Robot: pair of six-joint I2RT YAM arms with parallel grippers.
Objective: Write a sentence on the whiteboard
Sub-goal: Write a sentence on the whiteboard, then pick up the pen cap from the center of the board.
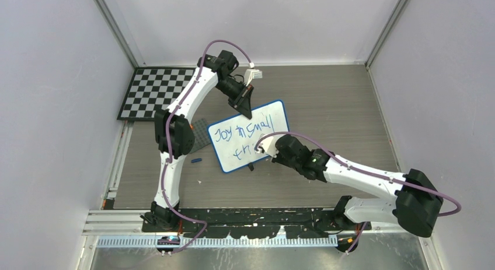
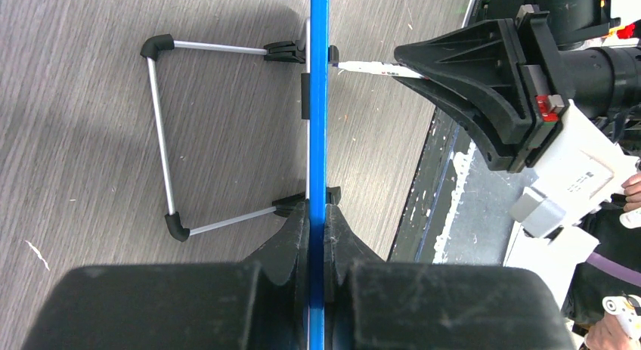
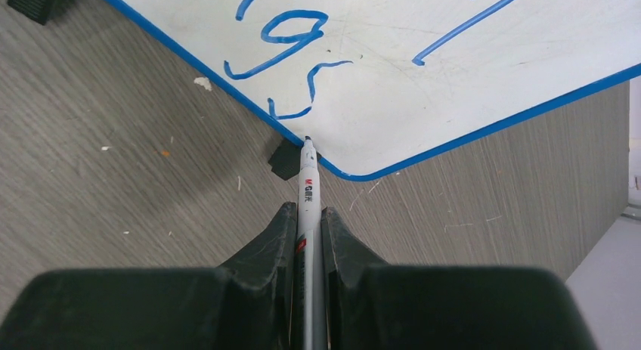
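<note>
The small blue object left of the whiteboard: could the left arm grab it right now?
Probably not. The left gripper is shut on the whiteboard, gripping its edge, so it is busy. The small blue object lies in the open beside that arm.

My left arm (image 1: 185, 98) and my right arm (image 1: 362, 175) are built alike: smooth white shell links joined by chunky matt black joint housings, each on a black base. A thin purple cable (image 1: 225, 42) loops free along each one, and a tiny green light (image 1: 316, 159) glows on the black housing near my right wrist. My left pincer (image 2: 317, 214) ends in two scuffed black plastic fingers (image 2: 291, 240) tapering to narrow tips out of a broad black block. My right pincer (image 3: 308, 212) has the same shape. Seen from the side, its finger is a ribbed black triangle backed by a white box (image 2: 578, 157) with a small red tab (image 2: 543, 104).
</note>
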